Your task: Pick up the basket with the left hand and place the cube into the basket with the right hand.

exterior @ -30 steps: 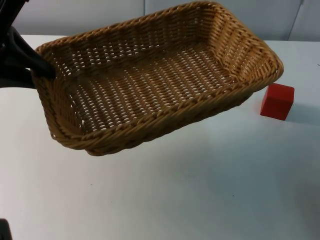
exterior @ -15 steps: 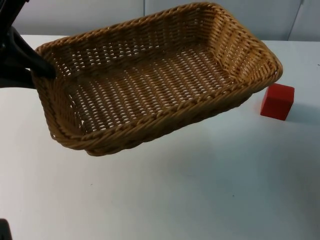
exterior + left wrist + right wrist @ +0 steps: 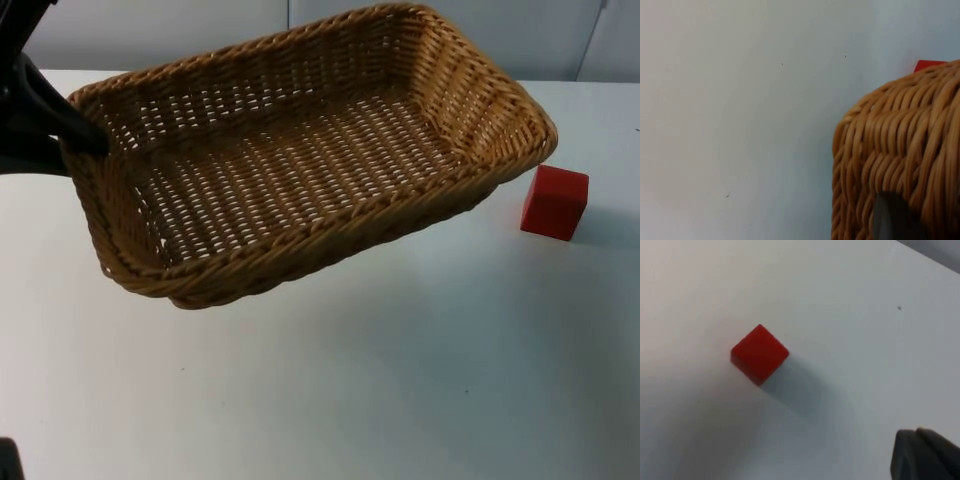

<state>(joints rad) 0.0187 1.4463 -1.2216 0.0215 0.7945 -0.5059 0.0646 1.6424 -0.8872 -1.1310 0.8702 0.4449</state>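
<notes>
Wicker is seen up off the white table: the basket is held tilted in the air, its short end clamped by the left gripper. Just past its far corner, the red cube is left sitting on the table, apart from it. Over the cube the right gripper is poised; its fingers are shut.

Bright, even light; soft shadows beneath basket and cube.

left gripper: black, tapered | right fingertip: dark grey (rounded edge)
</notes>
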